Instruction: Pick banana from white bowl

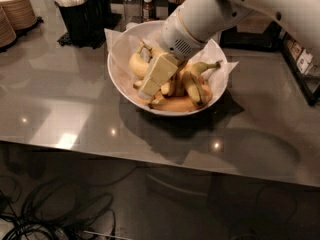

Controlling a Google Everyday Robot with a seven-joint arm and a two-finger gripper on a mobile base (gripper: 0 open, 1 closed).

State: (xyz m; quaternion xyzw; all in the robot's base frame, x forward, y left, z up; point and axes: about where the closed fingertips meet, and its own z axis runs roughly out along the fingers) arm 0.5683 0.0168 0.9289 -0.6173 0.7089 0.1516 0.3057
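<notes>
The white bowl (122,81) stands on the grey table, lined with white paper (117,41) whose corners stick out. It holds several bananas. The banana (136,64), pale yellow and strongly curved with a dark stem end, lies at the bowl's left side. A green-stemmed banana (192,81) lies to the right, and orange-yellow bananas (175,104) lie at the front. My gripper (148,90) reaches down from the upper right on the white arm (200,19). Its cream tip is low inside the bowl, just right of the banana, and hides the bananas behind it.
Stacked tan paper plates (12,14) stand at the far left. A black holder with white utensils (80,11) and small bottles (145,4) stand behind the bowl. A dark rack (300,59) is at the right. Cables (55,214) lie on the floor below the table's front edge.
</notes>
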